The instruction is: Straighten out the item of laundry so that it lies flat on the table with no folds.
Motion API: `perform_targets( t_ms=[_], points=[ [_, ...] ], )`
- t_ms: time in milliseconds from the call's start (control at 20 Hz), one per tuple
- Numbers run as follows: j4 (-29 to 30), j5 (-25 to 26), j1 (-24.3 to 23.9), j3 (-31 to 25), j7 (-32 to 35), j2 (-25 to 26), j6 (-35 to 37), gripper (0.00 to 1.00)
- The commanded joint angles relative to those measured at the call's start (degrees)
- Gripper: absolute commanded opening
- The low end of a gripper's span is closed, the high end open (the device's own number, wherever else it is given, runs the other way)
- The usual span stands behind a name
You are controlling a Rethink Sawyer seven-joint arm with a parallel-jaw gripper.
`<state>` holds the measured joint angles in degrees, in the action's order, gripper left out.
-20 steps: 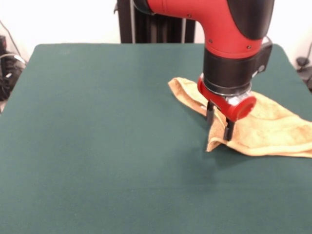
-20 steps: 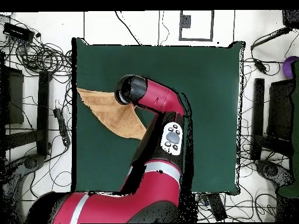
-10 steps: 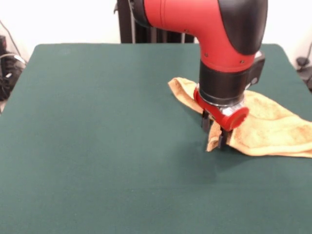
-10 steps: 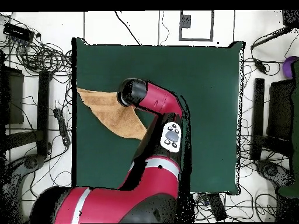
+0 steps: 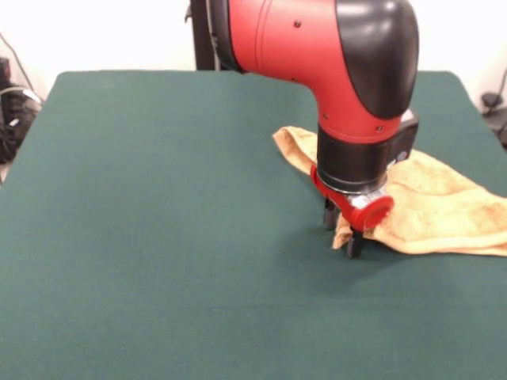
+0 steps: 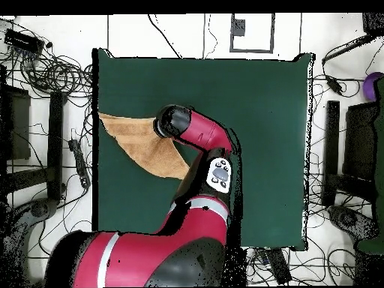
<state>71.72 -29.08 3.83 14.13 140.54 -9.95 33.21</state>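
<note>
The golden-tan towel (image 5: 444,207) lies folded and rumpled in a rough triangle at the right of the dark green table (image 5: 158,206), running past the picture's right edge. My gripper (image 5: 341,229) points straight down at table level. Its two dark fingers (image 5: 354,244) stand apart on either side of the towel's raised near-left corner, so it is open. In the overhead view the towel (image 6: 139,142) lies at the table's (image 6: 255,105) left edge, with a corner reaching over it. There the arm's wrist hides the gripper.
The red and black arm (image 5: 348,71) hangs over the towel's middle and hides part of it. Cables and stands (image 6: 45,75) lie on the floor round the table. The black pedestal (image 5: 214,39) stands at the table's far side.
The gripper has come down and a little toward the camera and left, from above the towel to table level at its near-left corner. The towel has not visibly moved.
</note>
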Motion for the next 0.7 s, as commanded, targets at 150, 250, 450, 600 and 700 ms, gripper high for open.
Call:
perform_targets(
  t_ms=[150,250,450,600,700],
  points=[
    [8.3,-10.5,4.0,-7.6,24.5,6.6,-1.8,1.00],
    [9.2,-12.0,4.6,-7.5,25.2,6.4,-4.9,1.00],
    [7.2,-10.1,7.8,-2.0,23.9,8.1,-7.6,0.00],
    [6.9,-9.3,7.8,-0.5,22.6,8.2,-8.4,0.00],
    [7.2,-8.2,6.9,-0.3,20.1,7.8,-8.4,0.00]
  ],
)
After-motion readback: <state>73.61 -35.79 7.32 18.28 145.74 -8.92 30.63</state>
